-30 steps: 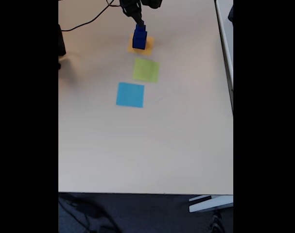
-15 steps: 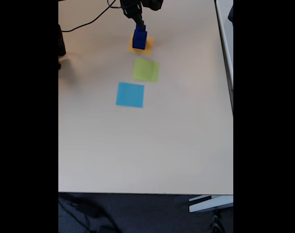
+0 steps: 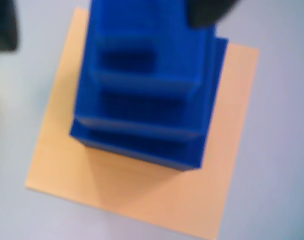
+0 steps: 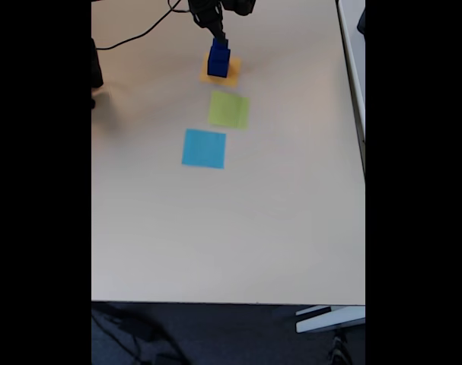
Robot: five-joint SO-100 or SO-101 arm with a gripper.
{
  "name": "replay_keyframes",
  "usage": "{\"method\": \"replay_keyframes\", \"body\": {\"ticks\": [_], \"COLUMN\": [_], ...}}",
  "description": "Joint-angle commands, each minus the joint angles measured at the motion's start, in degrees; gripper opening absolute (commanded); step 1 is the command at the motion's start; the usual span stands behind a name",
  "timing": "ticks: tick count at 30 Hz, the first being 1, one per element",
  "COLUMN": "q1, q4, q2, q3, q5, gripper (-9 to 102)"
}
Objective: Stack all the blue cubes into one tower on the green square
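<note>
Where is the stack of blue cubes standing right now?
In the fixed view the cubes stand stacked on the orange square at the table's far end, just beyond the green square.

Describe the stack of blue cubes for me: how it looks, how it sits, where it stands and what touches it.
The stack of dark royal-blue cubes is a stepped tower, larger cubes below and smaller above, with at least three tiers visible in the wrist view. The surfaces look matte and solid. It stands upright on the flat orange-yellow paper square, towards its left side in the fixed view, not on the lime-green paper square next along the table. The robot's dark hand is at the tower's top; blur hides whether it grips the top cube.
</note>
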Motion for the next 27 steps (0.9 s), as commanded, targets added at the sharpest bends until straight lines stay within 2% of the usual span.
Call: {"method": "replay_keyframes", "body": {"ticks": [1, 27], "q1": [0.53, -0.35], "q4": [-1.14, -1.14], "q2": [0.70, 0.44], "q3": [-2.29, 0.09], "q5": [-0.79, -0.70], "gripper": [16, 15]}}
